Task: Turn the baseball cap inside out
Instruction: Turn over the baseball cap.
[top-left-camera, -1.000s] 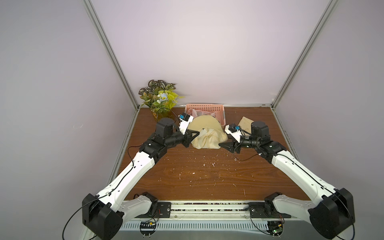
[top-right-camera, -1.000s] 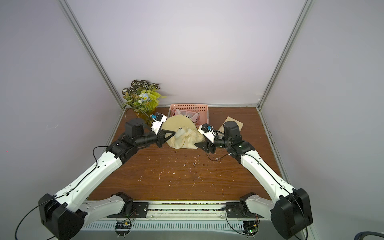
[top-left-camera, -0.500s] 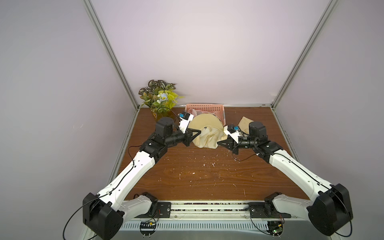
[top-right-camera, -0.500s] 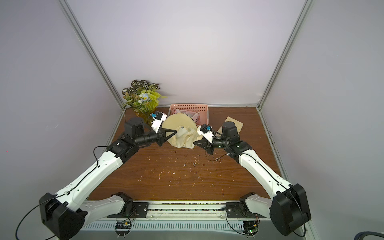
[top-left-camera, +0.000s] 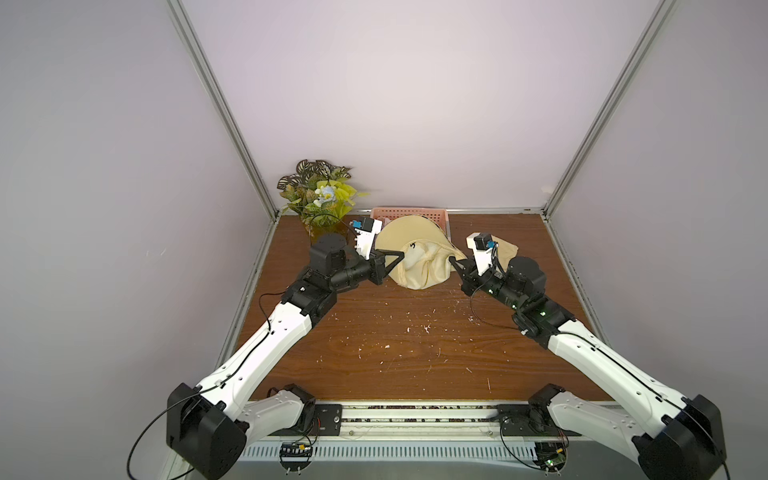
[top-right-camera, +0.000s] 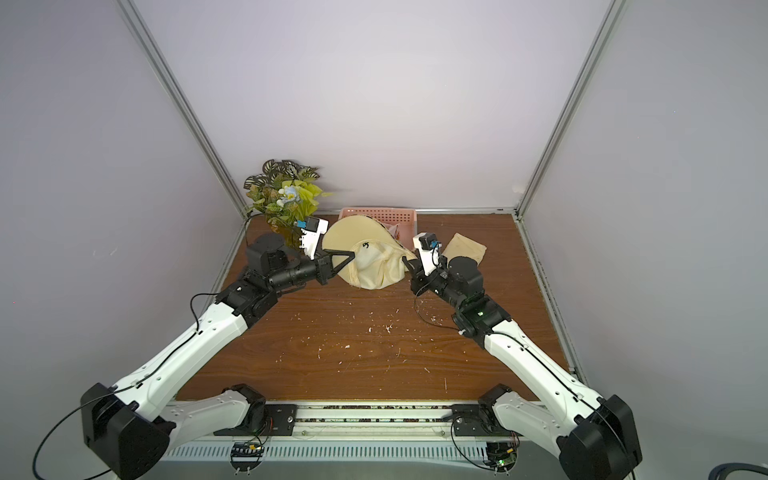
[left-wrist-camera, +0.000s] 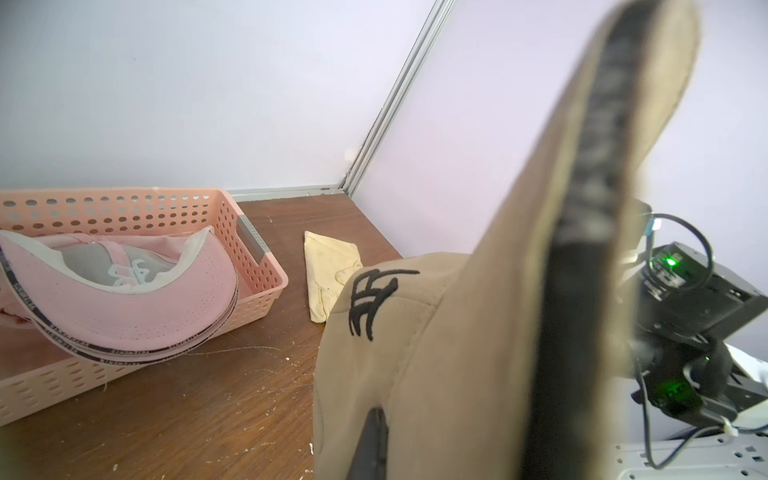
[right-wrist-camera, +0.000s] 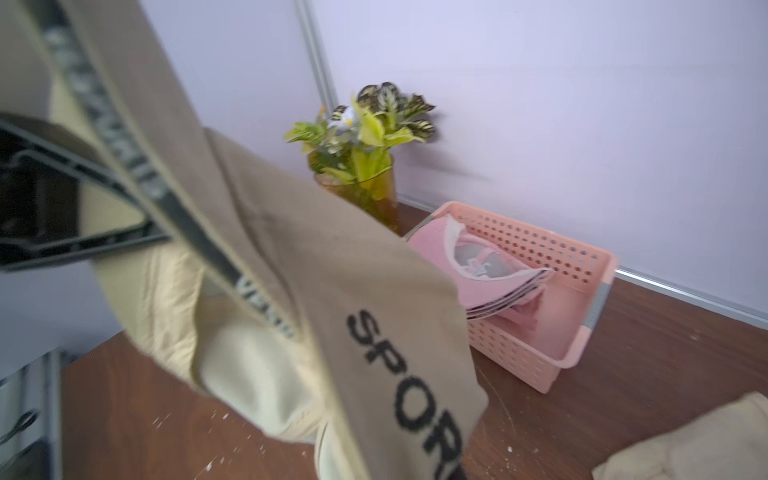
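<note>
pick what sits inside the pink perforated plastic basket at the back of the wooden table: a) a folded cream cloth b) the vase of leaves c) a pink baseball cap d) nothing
c: the left wrist view shows a pink baseball cap lying in the pink perforated plastic basket, while the folded cream cloth lies on the table outside it.

A beige cap (top-left-camera: 419, 259) is held before the basket (top-left-camera: 441, 216), between both arms
</note>
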